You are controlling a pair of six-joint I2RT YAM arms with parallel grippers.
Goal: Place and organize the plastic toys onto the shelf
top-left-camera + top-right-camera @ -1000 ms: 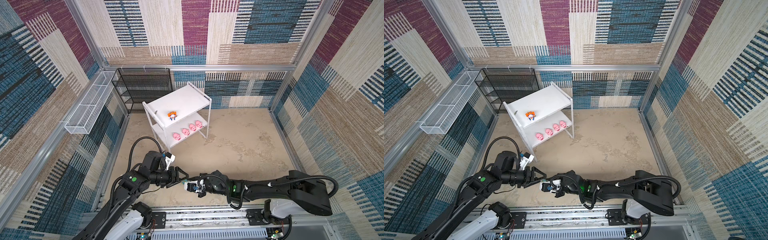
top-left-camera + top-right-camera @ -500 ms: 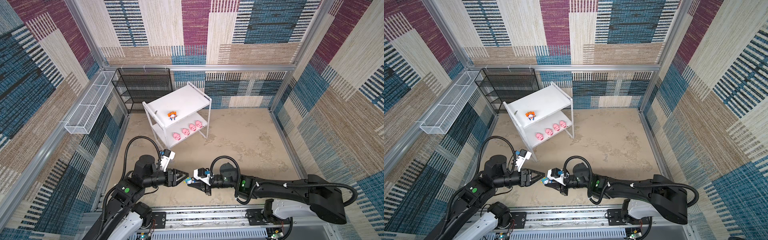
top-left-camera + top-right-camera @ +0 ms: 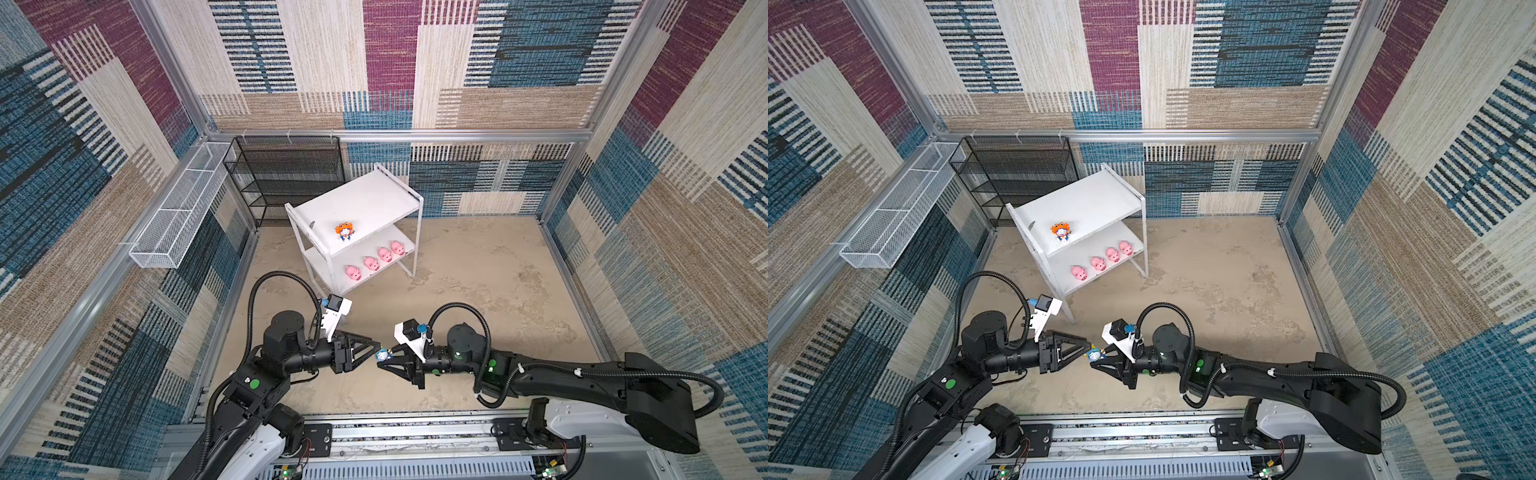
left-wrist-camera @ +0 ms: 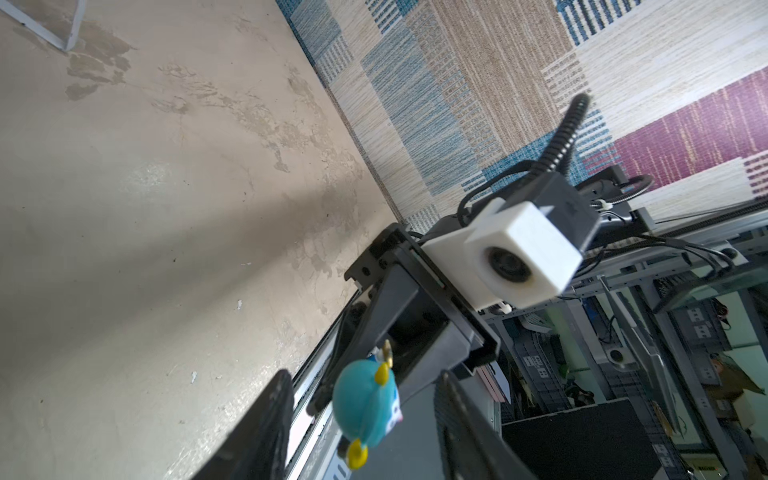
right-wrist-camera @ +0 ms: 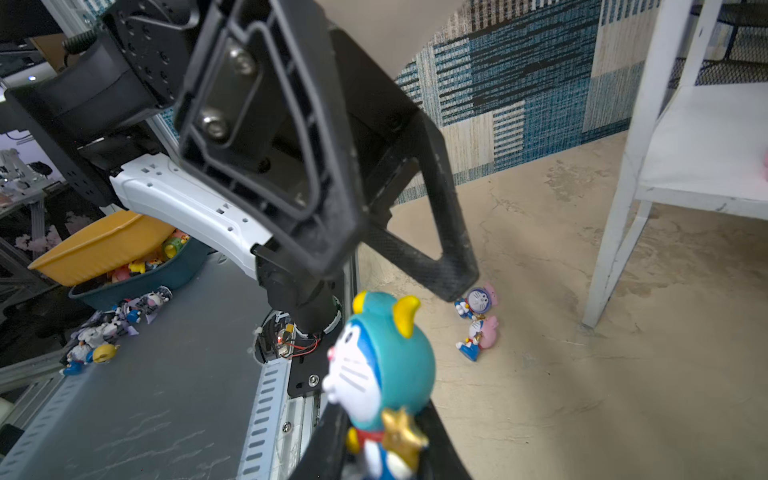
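Right fingers (image 5: 322,453), largely cut off in their wrist view, clamp the blue-hooded figurine (image 5: 380,365) above the floor (image 5: 582,374). The left fingers (image 4: 262,424) stand apart either side of it, not touching. Two pink-hooded figurines (image 5: 478,324) on the floor show in the right wrist view only. Beyond, both top views show four pigs (image 3: 372,263) on the lower board of the shelf (image 3: 361,199) and an orange-hooded figurine (image 3: 344,231) on top.
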